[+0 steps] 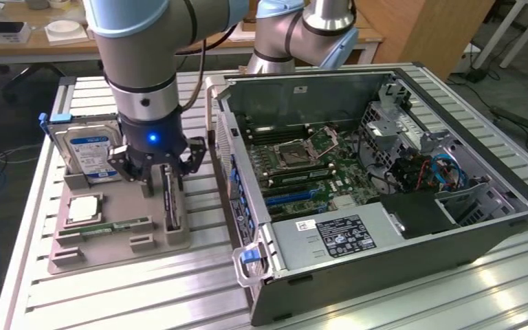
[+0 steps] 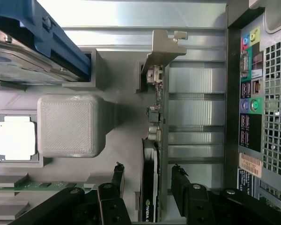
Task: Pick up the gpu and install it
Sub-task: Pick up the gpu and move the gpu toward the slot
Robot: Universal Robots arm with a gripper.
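Observation:
The gpu (image 1: 172,204) stands on its edge in a slot of the grey holder tray (image 1: 117,256), a thin dark card. In the wrist view the gpu (image 2: 152,183) runs between my two black fingers (image 2: 118,177), with its pale metal bracket (image 2: 161,51) at the far end. My gripper (image 1: 164,173) hangs just above the card at its middle part. The gripper (image 2: 148,168) is open, one finger on each side of the card with a gap on both sides. The open computer case (image 1: 365,172) lies to the exterior view's right of the tray, its green motherboard (image 1: 301,165) exposed.
On the same tray stand a silver hard drive (image 1: 94,148) with a blue label, a CPU (image 1: 85,206) and a green memory stick (image 1: 108,227). The case's rear port panel (image 2: 253,93) is close beside the card. A second robot arm base (image 1: 301,34) stands behind the case.

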